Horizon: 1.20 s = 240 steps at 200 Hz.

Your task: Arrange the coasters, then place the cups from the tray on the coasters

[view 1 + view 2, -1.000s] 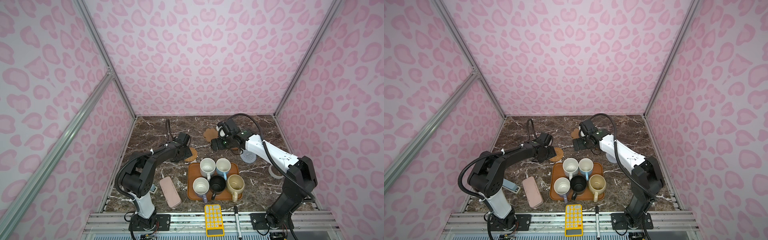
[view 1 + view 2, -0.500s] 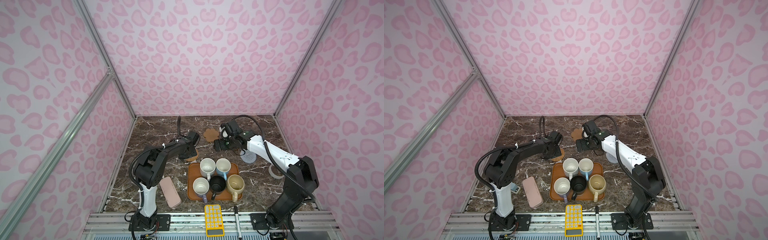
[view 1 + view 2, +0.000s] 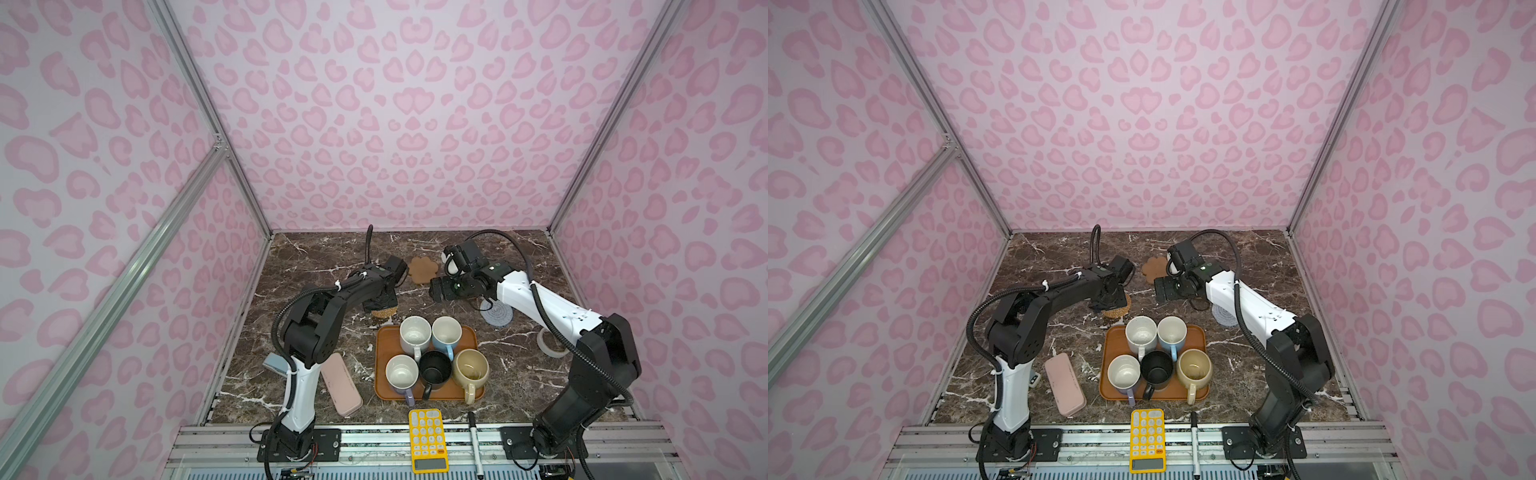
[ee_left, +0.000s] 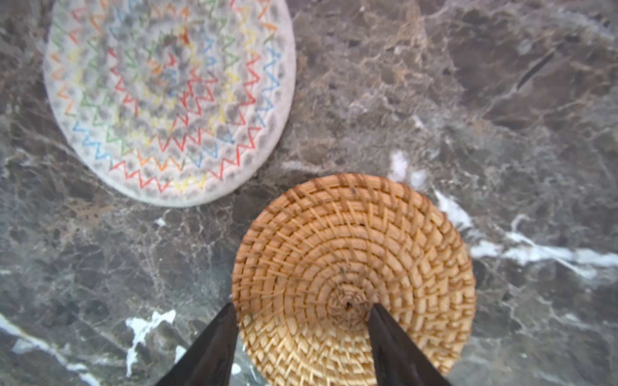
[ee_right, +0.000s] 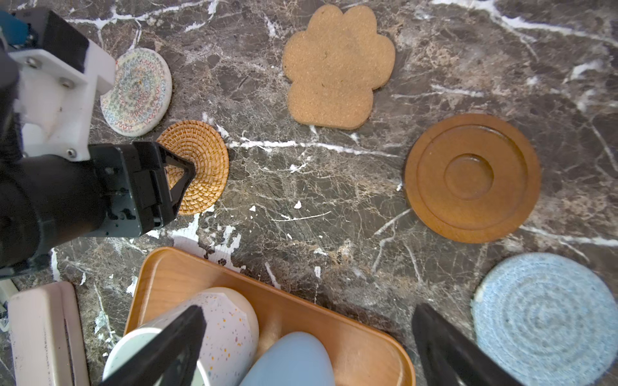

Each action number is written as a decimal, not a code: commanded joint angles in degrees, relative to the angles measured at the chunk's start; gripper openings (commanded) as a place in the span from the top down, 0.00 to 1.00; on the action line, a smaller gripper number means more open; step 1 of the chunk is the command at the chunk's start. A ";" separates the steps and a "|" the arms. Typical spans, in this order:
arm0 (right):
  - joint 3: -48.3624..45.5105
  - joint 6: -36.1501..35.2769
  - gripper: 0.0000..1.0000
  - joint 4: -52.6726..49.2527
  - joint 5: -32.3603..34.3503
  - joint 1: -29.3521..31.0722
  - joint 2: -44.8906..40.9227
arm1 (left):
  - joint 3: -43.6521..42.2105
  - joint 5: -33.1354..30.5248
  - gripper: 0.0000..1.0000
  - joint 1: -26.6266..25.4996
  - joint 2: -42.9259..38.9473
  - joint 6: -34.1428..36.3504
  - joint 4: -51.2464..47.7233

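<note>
Rattan coaster point(image 4: 354, 254) now lies under your left end effector point(image 4: 301, 304), which has swung in with jaws half-spread and narrowing, so arranging continues. Right end effector point(image 5: 309, 310) stays wide spread.

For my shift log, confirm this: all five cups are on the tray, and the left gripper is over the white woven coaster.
Not quite. The left gripper is over the tan rattan coaster, as the left wrist view shows; the white woven coaster lies beside it. All five cups are on the tray.
</note>
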 commanded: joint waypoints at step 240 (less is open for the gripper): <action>-2.35 -0.31 0.01 1.18 -1.00 -2.49 0.32 | 16.04 0.67 0.29 0.87 8.82 1.25 -2.38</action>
